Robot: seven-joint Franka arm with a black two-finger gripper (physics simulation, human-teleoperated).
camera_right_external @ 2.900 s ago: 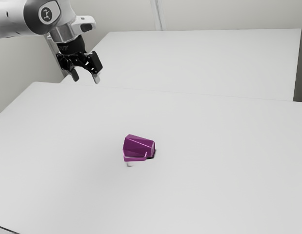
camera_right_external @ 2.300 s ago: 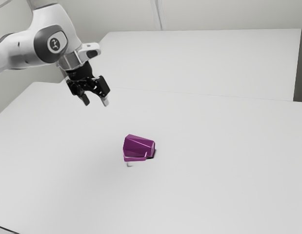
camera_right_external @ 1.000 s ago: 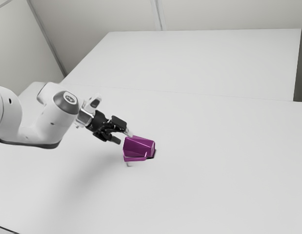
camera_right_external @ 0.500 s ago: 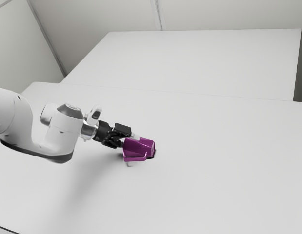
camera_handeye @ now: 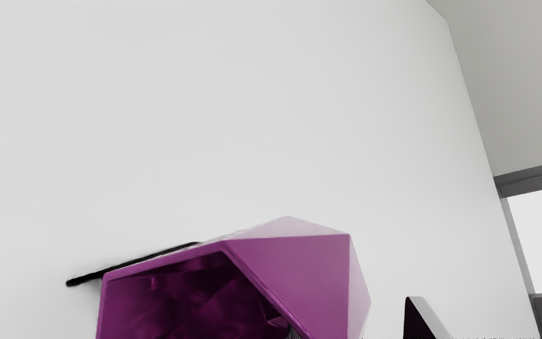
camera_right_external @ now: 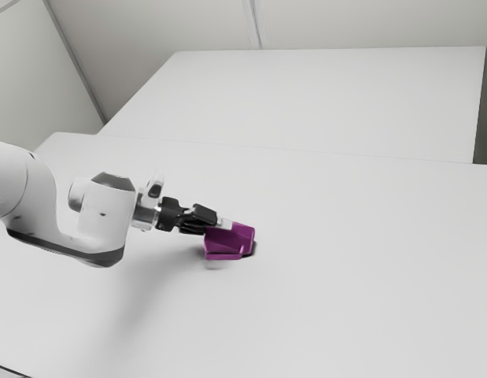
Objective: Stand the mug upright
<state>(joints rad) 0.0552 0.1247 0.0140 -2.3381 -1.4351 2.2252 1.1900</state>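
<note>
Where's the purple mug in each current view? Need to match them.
Exterior view: purple mug on its side, just below picture centre, at the gripper.
Wrist view: beside one finger, mouth partly toward the camera.
Shared landmark: white tabletop around the mug.

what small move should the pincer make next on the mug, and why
I'd probably close the pincer gently on the mug's wall: the mug lies on its side, mouth toward the pincer, one finger stands outside the wall with a gap between, and the other seems to be just inside the mouth.
</note>
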